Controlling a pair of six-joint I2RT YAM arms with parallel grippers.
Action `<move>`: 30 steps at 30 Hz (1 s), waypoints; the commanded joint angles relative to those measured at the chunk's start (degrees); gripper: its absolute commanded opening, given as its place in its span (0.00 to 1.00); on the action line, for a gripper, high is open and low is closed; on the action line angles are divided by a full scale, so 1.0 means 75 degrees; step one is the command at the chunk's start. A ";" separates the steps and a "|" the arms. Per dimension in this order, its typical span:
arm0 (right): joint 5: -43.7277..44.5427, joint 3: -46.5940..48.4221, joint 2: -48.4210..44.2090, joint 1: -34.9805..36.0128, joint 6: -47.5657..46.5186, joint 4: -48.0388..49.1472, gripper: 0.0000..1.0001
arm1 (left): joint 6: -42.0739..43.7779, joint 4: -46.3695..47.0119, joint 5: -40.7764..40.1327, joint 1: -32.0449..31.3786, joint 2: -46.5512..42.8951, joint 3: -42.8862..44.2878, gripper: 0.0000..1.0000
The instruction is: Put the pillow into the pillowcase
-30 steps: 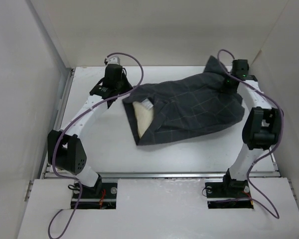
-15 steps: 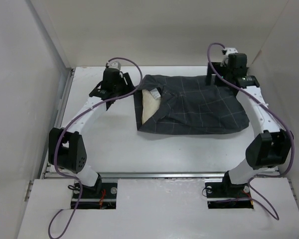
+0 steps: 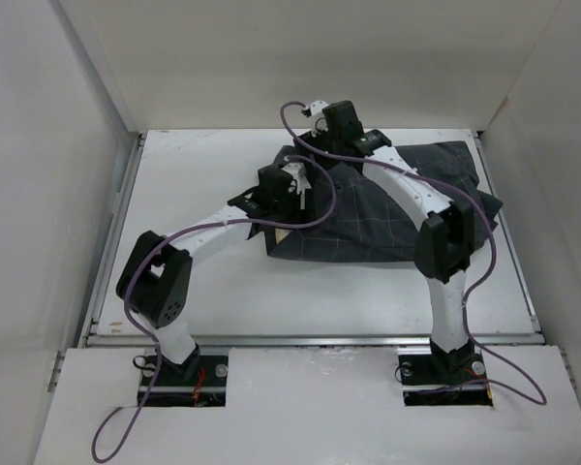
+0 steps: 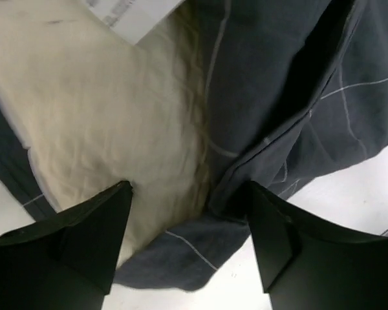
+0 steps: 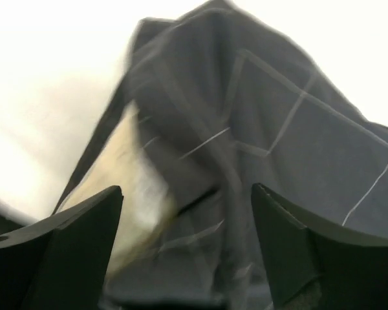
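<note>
The pillowcase (image 3: pixel 407 208), dark grey with a thin light check, lies across the middle and right of the table. Its open end faces left, and both arms meet over it. In the left wrist view the cream pillow (image 4: pixel 97 110) shows inside the mouth, with a white label (image 4: pixel 136 13) at its far end and the pillowcase (image 4: pixel 284 77) hem folded beside it. My left gripper (image 4: pixel 189 188) hangs open just above that hem and pillow edge, holding nothing. My right gripper (image 5: pixel 186 189) is open too, over the blurred pillowcase (image 5: pixel 284 129) and a strip of pillow (image 5: pixel 119 174).
White walls enclose the white table (image 3: pixel 194 203) on the left, back and right. My left arm (image 3: pixel 223 223) crosses the table's left half, and my right arm (image 3: pixel 407 184) arches over the pillowcase. Purple cables loop off both arms.
Both grippers let go of the pillowcase and opened. The right arm swung from the far right corner leftward to the open end; the left arm moved right onto it. The cloth settled, rumpled near the open end.
</note>
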 commanded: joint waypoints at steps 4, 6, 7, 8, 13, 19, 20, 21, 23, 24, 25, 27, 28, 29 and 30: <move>-0.0339 0.1263 0.1199 -0.0229 0.0268 -0.0220 0.60 | 0.0974 0.0168 -0.0076 -0.0319 0.1021 0.1213 0.49; -0.0793 0.1345 0.1272 -0.0229 0.0268 -0.0314 0.43 | 0.0976 0.0051 -0.0007 -0.0389 0.1094 0.1284 0.23; -0.0948 0.1346 0.1353 -0.0229 0.0268 -0.0314 0.24 | 0.0976 -0.0042 0.0075 -0.0389 0.1094 0.1284 0.09; -0.1088 0.1346 0.1354 -0.0229 0.0268 -0.0244 0.12 | 0.0976 -0.0043 0.0076 -0.0389 0.1024 0.1284 0.00; -0.1405 0.1450 0.0980 -0.0229 0.0654 0.0026 0.00 | 0.0976 0.0039 -0.0566 -0.0389 -0.0275 0.0699 0.00; -0.2447 0.1299 0.0101 -0.0229 0.1931 0.1899 0.00 | 0.0054 -0.0301 -0.2244 -0.0041 -0.2197 -0.0387 0.00; -0.2565 0.1299 0.0100 -0.0136 0.2049 0.2365 0.00 | -0.0182 -0.0208 -0.2244 0.0066 -0.2397 -0.0693 0.00; -0.2566 0.1299 0.0285 -0.0135 0.2143 0.2474 0.00 | -0.0417 -0.0126 -0.2244 0.0149 -0.2561 -0.0986 0.04; -0.2403 0.1684 0.0672 0.0040 0.2424 0.2475 0.10 | -0.0990 -0.0125 -0.2082 0.0407 -0.2750 -0.1656 0.23; -0.2518 0.2092 0.0918 0.0156 0.2506 0.2475 0.11 | -0.1109 -0.0287 -0.1953 0.0407 -0.2750 -0.1773 0.30; -0.2728 0.2293 0.1430 0.0157 0.2727 0.2615 0.12 | -0.1296 -0.0510 -0.1951 0.0500 -0.2681 -0.1774 0.37; -0.3696 0.2888 0.1995 0.0449 0.2998 0.2908 0.12 | -0.1775 -0.1189 -0.2254 0.0501 -0.2610 -0.1961 0.44; -0.4016 0.3148 0.2509 0.0555 0.3080 0.3002 0.12 | -0.1941 -0.1400 -0.2674 0.0501 -0.2610 -0.1962 0.44; -0.4333 0.3429 0.2746 0.0660 0.3081 0.3119 0.12 | -0.2035 -0.1600 -0.2829 0.0501 -0.2842 -0.2055 0.44; -0.4997 0.3733 0.2922 0.0754 0.3081 0.3120 0.14 | -0.2106 -0.1984 -0.2969 0.0501 -0.2983 -0.2056 0.47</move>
